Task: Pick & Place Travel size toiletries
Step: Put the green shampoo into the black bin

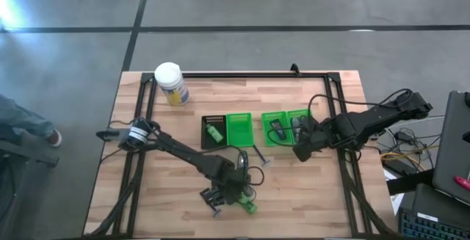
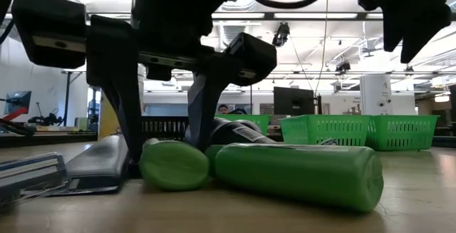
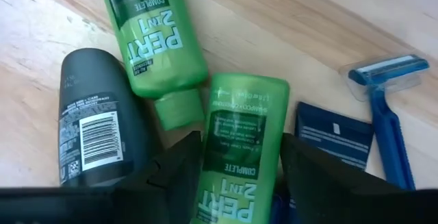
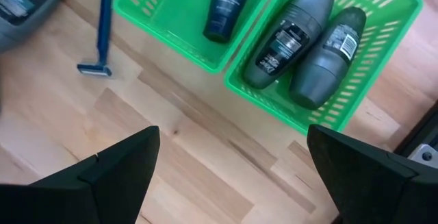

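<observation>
Green shampoo bottle: lying on desk, between parted fingers of left end effector, ungripped. Beside it: second green bottle, grey deodorant, blue razor. Right end effector: wide open, empty, over table beside green trays.

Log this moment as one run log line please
left gripper: open, straddling green bottle | right gripper: open, empty, above table beside green basket holding two grey deodorants | razor: on table

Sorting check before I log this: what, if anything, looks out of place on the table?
A blue razor lies loose on the wood beside the green baskets, not in one. Near the left claw, green bottles, a grey roll-on and another razor lie jumbled, unsorted.
</observation>
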